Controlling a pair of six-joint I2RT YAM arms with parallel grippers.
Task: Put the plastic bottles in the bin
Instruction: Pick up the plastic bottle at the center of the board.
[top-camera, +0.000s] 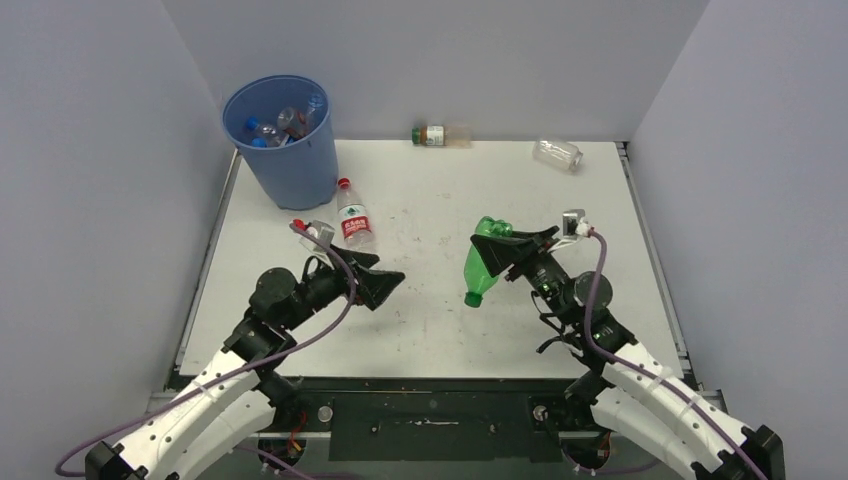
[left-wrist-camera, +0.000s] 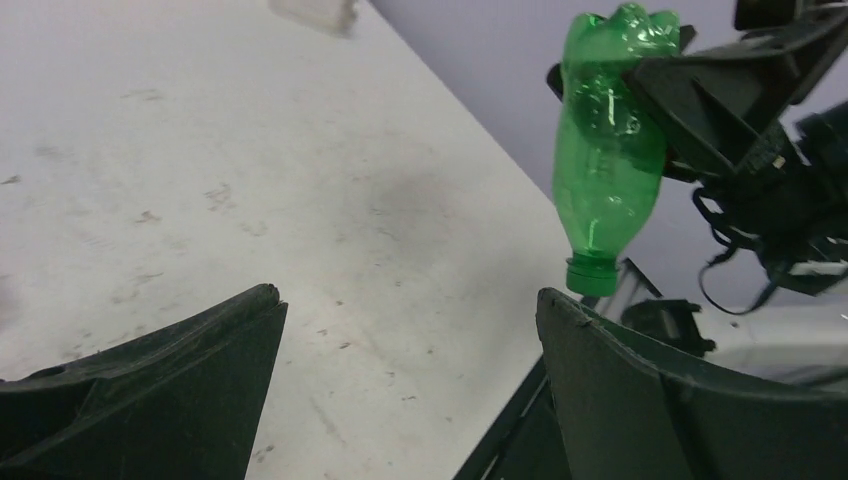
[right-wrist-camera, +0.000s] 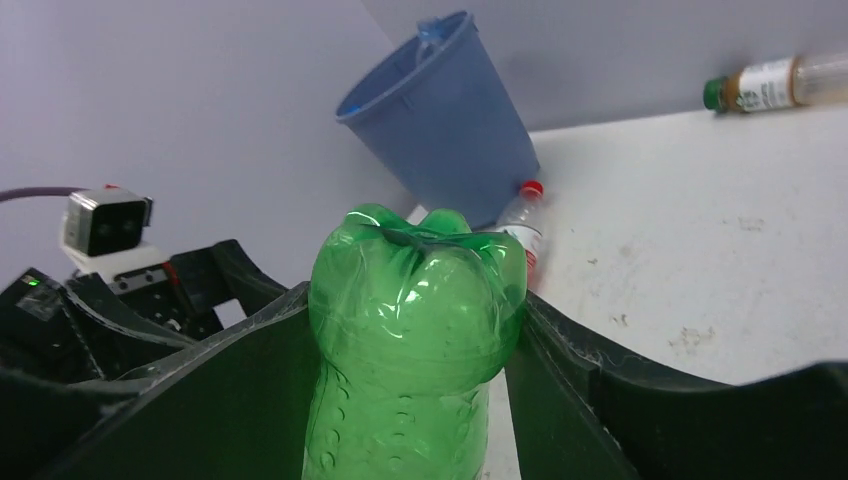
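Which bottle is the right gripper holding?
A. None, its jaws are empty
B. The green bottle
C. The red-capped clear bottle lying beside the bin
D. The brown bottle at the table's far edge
B: the right gripper has its jaws closed on both sides of the green bottle, which hangs cap down above the table.

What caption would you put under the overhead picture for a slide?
Right pincer grips a green bottle cap-down; left pincer stands open; blue bin holds several bottles.
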